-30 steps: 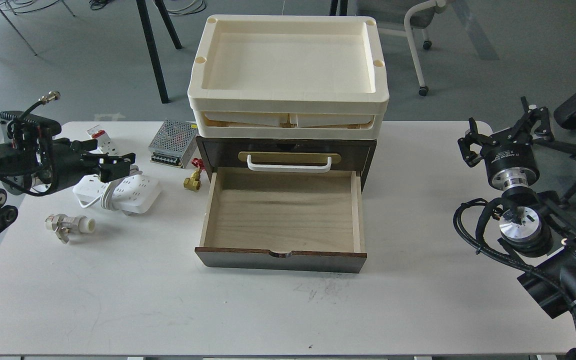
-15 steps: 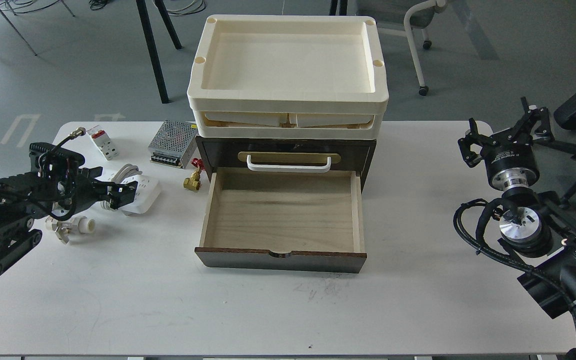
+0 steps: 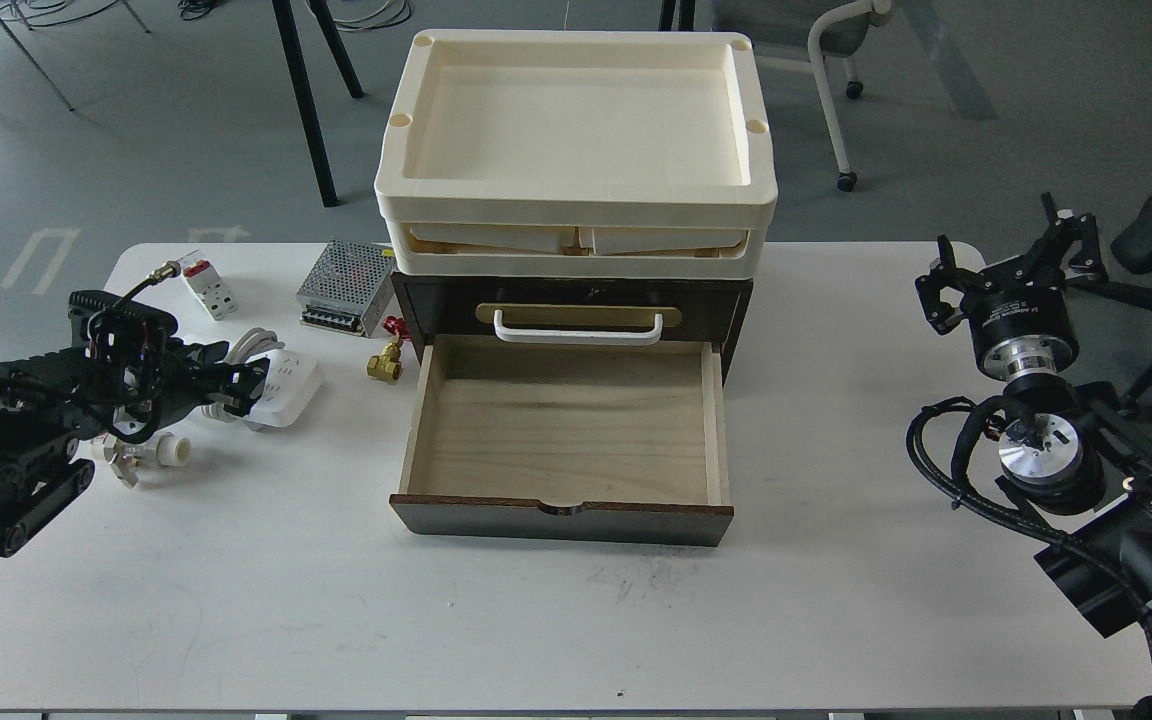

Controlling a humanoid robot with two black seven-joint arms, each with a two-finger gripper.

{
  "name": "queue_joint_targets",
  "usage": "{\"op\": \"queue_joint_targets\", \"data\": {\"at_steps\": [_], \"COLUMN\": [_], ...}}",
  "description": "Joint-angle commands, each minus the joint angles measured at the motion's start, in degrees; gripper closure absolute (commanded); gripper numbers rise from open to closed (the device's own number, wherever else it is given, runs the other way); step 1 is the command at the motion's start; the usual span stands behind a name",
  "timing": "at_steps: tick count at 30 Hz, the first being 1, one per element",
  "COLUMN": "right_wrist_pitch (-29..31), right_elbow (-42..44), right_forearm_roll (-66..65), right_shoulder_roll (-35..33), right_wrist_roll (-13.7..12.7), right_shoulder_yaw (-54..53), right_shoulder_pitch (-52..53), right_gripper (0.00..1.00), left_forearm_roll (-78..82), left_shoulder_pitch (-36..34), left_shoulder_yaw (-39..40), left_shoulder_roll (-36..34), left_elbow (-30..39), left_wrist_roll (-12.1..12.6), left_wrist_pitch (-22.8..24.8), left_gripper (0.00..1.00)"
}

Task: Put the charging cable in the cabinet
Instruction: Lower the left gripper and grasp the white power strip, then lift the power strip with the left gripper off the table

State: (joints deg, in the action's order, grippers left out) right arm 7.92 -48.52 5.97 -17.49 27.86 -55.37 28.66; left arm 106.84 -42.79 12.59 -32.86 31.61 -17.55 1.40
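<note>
Cable (image 3: 281, 385) lying on table (image 3: 336, 600), strip's left part hiding under left pincer (image 3: 236, 388); cord loops showing just behind fingertips. Pincer sitting low over wrapped middle (fingers too dark to say whether spreading or pinching). Drawer (image 3: 564, 430) gaping open well to pincer's right. Risks: cord slipping loose and dragging during lift; strip catching drawer's near wall; brass fitting (image 3: 384, 366) getting knocked in between. Right pincer (image 3: 1011, 270) idling far right, fingers spreading.

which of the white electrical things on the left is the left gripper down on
The charging cable, the white power strip with its cord wrapped round it. The left gripper is at it; the small breaker with the red switch stands apart, farther back.
</note>
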Motion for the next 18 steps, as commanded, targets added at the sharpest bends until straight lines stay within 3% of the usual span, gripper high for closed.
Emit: {"op": "queue_joint_targets", "data": {"at_steps": [1,3,5,8,18], "right_wrist_pitch": [0.0,0.0,0.0,0.0,-0.1], "right_elbow": [0.0,0.0,0.1,0.1,0.1], "right_forearm_roll": [0.0,-0.1,0.0,0.0,-0.1], "right_shoulder_roll": [0.0,0.0,0.0,0.0,0.0], "right_wrist_roll": [0.0,0.0,0.0,0.1,0.1], "right_shoulder_yaw": [0.0,0.0,0.0,0.0,0.0], "right_shoulder_pitch": [0.0,0.0,0.1,0.0,0.0], "right_gripper": [0.00,0.00,0.00,0.00,0.00], "left_forearm_roll": [-0.1,0.0,-0.1,-0.4,-0.8], "left_shoulder_pitch": [0.0,0.0,0.0,0.0,-2.3], "left_shoulder_yaw": [0.0,-0.1,-0.1,-0.1,0.2], "left_shoulder_roll": [0.1,0.1,0.1,0.1,-0.4], "left_elbow": [-0.1,-0.1,-0.8,-1.0,-0.4], "left_wrist_roll": [-0.3,-0.3,-0.2,-0.3,-0.5], "left_wrist_pitch": [0.2,0.4,0.6,1.0,1.1], "left_gripper": [0.60,0.65,0.79,0.87,1.00]}}
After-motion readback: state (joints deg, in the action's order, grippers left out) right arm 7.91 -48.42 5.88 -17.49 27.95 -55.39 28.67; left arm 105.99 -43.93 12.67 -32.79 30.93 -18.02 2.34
